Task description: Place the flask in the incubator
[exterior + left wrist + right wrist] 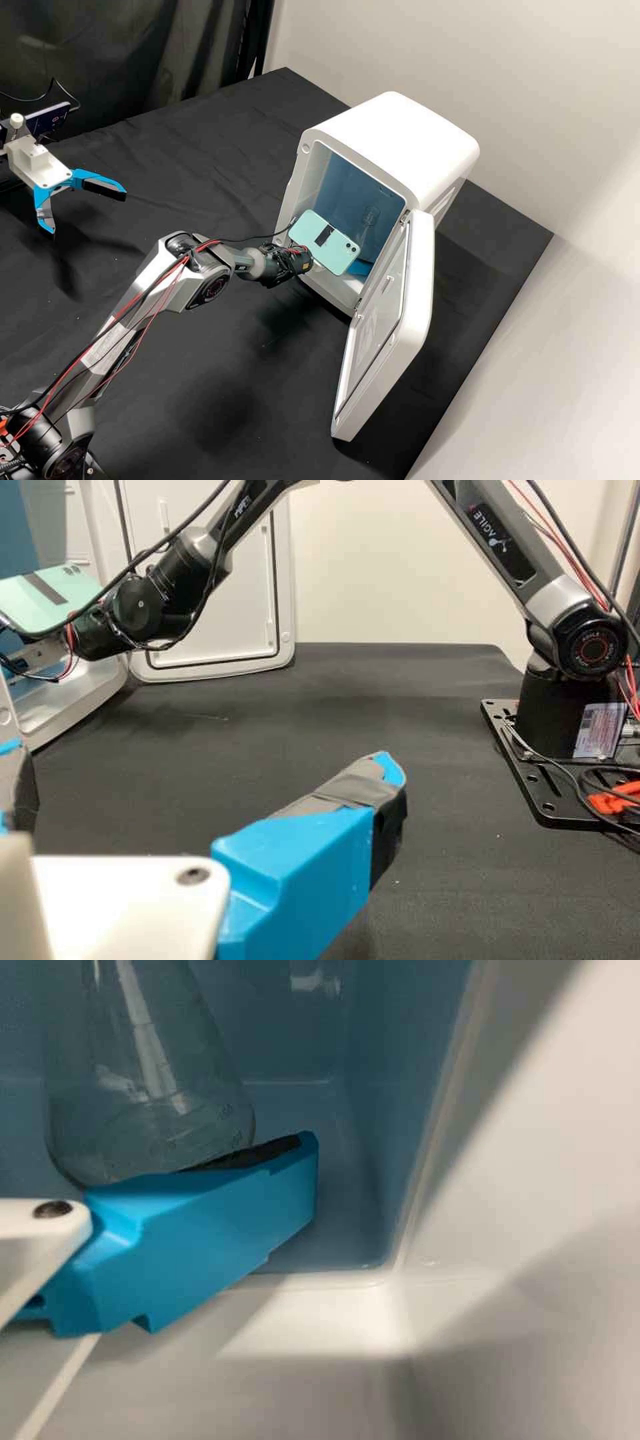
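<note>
The white incubator (pixel 400 140) stands at the back right of the bench, its door (pixel 387 320) swung open toward the front. My right arm (pixel 200 267) stretches into the blue chamber. A clear glass conical flask (pixel 150 1080) stands low in there, near the back wall, and its neck shows faintly in the high view (pixel 370 217). One blue finger (pixel 200 1230) of the right gripper (pixel 355 267) presses its dark pad against the flask's lower side; the other finger is hidden. My left gripper (pixel 83 207) hangs open and holding nothing over the bench's far left.
A teal phone (pixel 325 241) is fixed to the right wrist and covers most of that gripper. The chamber's side wall (pixel 420 1110) and white front lip (pixel 330 1330) lie close beside the finger. The right arm's base plate (pixel 560 770) sits on the black cloth.
</note>
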Controlling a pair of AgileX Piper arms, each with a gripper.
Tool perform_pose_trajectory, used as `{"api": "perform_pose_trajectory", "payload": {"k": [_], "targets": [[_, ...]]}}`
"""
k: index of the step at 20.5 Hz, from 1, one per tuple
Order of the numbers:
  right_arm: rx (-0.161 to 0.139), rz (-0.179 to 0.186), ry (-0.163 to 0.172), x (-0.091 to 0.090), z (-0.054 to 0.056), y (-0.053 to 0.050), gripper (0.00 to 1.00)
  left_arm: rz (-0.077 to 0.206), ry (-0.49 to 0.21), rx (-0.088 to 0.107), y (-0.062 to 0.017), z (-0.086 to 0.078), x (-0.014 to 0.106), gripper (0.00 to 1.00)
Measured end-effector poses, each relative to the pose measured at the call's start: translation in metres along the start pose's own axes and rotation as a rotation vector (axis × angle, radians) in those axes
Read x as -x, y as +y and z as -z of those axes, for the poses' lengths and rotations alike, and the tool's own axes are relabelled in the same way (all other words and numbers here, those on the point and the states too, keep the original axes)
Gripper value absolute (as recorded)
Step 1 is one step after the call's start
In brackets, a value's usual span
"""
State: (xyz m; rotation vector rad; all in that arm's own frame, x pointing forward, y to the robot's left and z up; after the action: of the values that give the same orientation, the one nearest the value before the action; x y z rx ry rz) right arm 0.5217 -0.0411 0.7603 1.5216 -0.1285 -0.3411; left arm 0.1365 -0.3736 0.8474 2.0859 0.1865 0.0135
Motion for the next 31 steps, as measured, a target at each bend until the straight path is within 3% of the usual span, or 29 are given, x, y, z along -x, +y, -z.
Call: {"api": "perform_pose_trajectory", "payload": {"k": [6,9,11,14,18,22,25,29,31], "targets": [[-0.004,0.048,0.019,0.019,-0.006,0.004,1.0,0.0,-0.002,0.0,0.0,0.0,0.0,1.0],[-0.029,0.059,0.041,0.036,-0.01,0.008,1.0,0.0,-0.004,-0.002,0.0001,-0.001,0.0,1.0],[-0.059,0.051,0.05,0.045,-0.013,0.011,1.0,0.0,-0.007,-0.004,0.0002,-0.001,0.0,1.0],[-0.077,0.026,0.083,0.054,-0.013,0.014,1.0,-0.011,-0.009,-0.019,0.0022,-0.003,0.001,1.0],[-0.071,0.016,0.108,0.06,-0.013,0.021,1.0,-0.01,-0.015,-0.022,0.0023,-0.004,0.0,1.0],[-0.099,-0.018,0.123,0.065,-0.011,0.035,1.0,-0.01,-0.014,-0.022,0.0023,-0.004,0.0,1.0],[-0.099,-0.034,0.144,0.065,-0.009,0.037,1.0,-0.01,-0.014,-0.022,0.0023,-0.004,0.0,1.0],[-0.086,-0.034,0.151,0.068,-0.01,0.038,1.0,-0.011,-0.012,-0.022,0.0023,-0.003,0.0,1.0],[-0.095,-0.039,0.153,0.069,-0.011,0.04,1.0,-0.01,-0.014,-0.022,0.0022,-0.004,0.0,1.0]]}}
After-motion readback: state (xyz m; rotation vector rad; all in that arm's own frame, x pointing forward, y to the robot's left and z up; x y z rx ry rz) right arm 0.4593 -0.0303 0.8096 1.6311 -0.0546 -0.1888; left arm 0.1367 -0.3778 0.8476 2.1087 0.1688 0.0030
